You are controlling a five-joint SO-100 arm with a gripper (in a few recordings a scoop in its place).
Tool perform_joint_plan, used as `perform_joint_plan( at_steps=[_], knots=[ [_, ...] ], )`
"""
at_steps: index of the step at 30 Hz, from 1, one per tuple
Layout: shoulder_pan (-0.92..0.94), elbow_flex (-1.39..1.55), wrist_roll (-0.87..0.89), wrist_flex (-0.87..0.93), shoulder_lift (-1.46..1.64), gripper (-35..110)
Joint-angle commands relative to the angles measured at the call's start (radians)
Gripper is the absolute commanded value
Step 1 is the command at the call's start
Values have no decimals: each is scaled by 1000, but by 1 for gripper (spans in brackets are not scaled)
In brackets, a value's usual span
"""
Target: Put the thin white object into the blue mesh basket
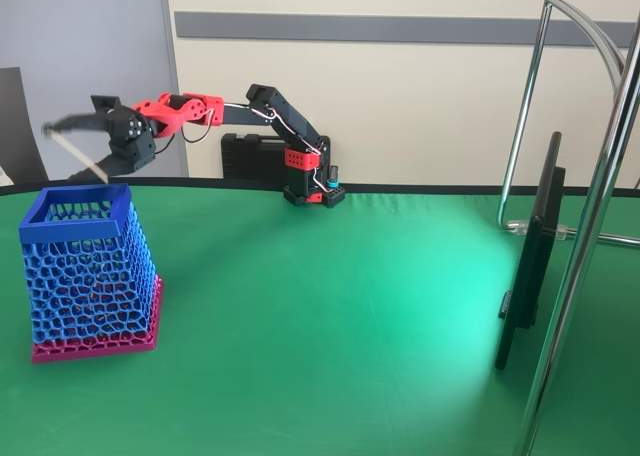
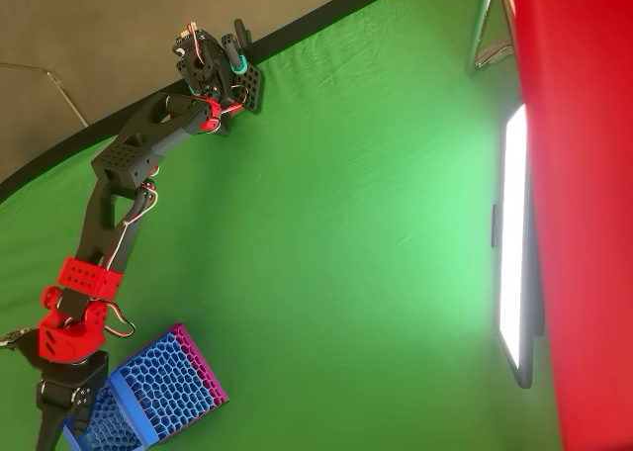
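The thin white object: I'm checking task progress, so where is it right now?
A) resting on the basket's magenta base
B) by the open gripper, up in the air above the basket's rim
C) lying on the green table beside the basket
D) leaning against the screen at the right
B: in the fixed view the gripper is open and the thin white object is slanting in the air above the rim of the blue mesh basket.

Green table, what we find on it

We note a table under green cloth with a black edge. On it: the blue mesh basket on its magenta base at the left of the fixed view, the arm's base at the far edge, a thin dark screen upright at the right.
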Motion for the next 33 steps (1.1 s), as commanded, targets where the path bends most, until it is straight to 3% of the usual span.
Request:
perform_joint_plan(
  at_steps=[1,3,5,7,8,9,12,13,17,19,21,25,33],
  knots=[
    [-5,2,11,-15,87,34],
    [-8,2,29,0,97,41],
    [-17,2,-14,8,101,19],
    [-17,5,6,2,103,30],
    [-18,11,0,-5,107,16],
    [-18,17,9,-12,112,14],
    [-15,51,34,-57,127,26],
    [-15,54,9,-69,129,4],
    [-12,58,26,-71,140,0],
    [-12,54,20,-71,140,7],
    [-12,54,29,-69,140,29],
    [-12,48,48,-35,141,41],
    [-20,37,43,-11,144,40]
  ],
)
